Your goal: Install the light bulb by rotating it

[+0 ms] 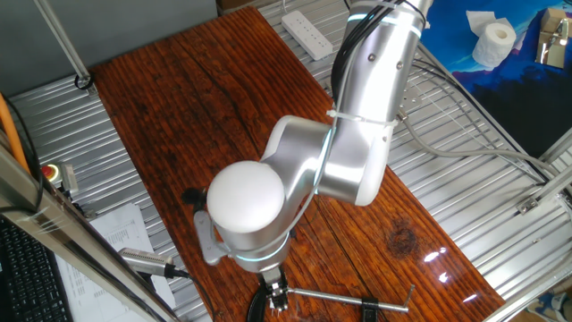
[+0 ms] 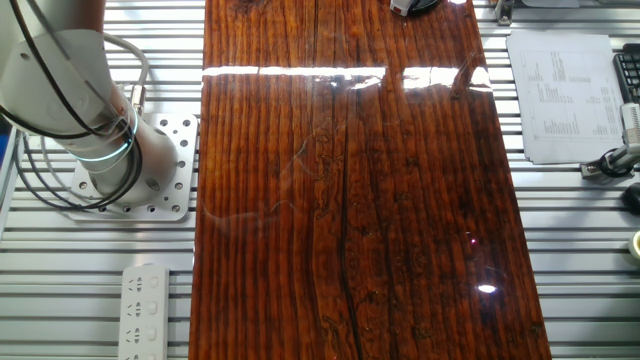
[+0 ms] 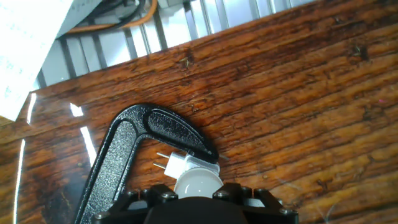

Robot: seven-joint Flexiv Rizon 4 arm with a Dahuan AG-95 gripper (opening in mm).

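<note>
Wooden tabletop (image 1: 179,98), dark and glossy, was seen in one fixed view with the silver arm (image 1: 357,134) bent low over its near end. The gripper (image 1: 275,293) showed below the white round joint cap (image 1: 244,199), near the picture's bottom edge; whether its fingers were apart or together could not be told there, and the light bulb was not visible. A thin metal rod (image 1: 344,296) lay just beside the gripper, and a white power strip (image 1: 307,33) lay well apart at the far end of the tabletop.

In the other fixed view only the arm's base (image 2: 110,160) beside the tabletop (image 2: 350,200) was shown; bulb and gripper lay outside the frame.

In the hand view the light bulb (image 3: 198,183) was seen directly ahead of the gripper body (image 3: 199,208), its dome toward the camera and its long axis roughly along the line of sight. The bulb's small white base with two metal pins (image 3: 173,165) lay just beyond the dome, touching a black clamp (image 3: 134,155) on the tabletop. The fingertips were not shown, so a grip on the bulb could not be confirmed. The clamp arm was judged the nearest obstruction to any rotation.
</note>
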